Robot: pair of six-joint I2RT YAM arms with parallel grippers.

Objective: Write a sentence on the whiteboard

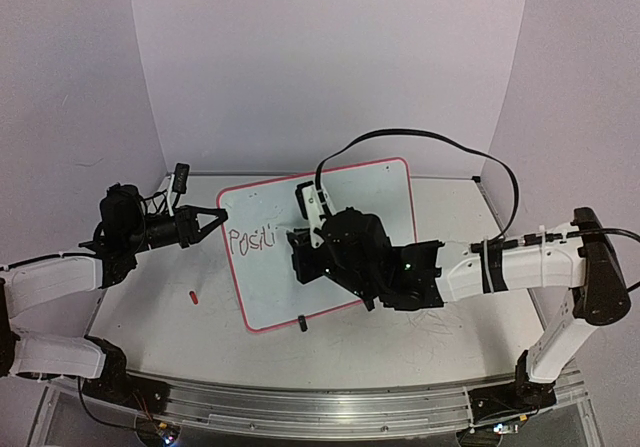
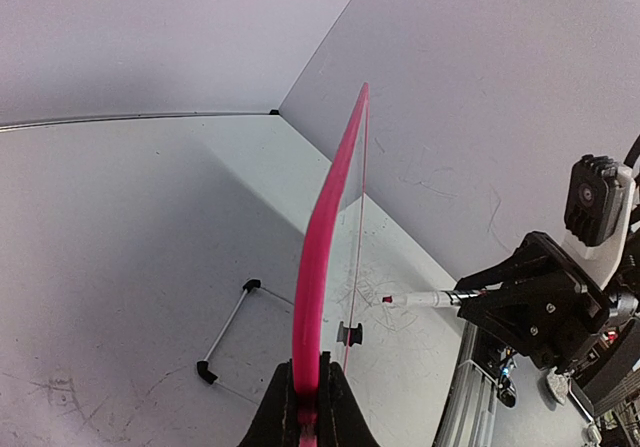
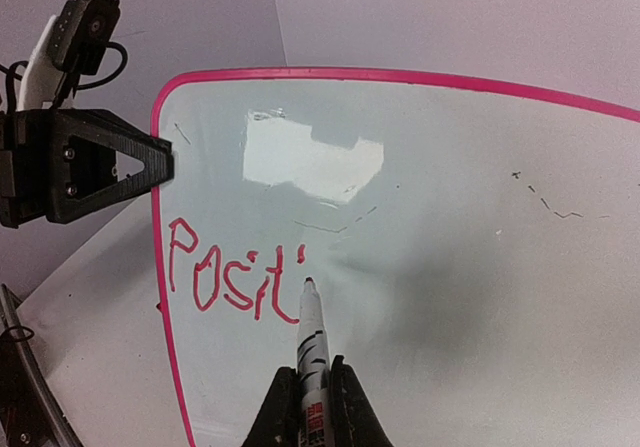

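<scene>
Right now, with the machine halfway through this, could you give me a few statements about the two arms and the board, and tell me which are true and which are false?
1. The right gripper holds a marker with its tip at the whiteboard. True.
2. The sentence is complete. False: only "Posit" and a short stroke after it are written.
3. The left gripper is shut on the whiteboard's pink edge. True.
4. The lettering is blue. False: it is red-pink.
5. The writing starts far from the left gripper. False: it begins right beside the edge that the left gripper clamps.
</scene>
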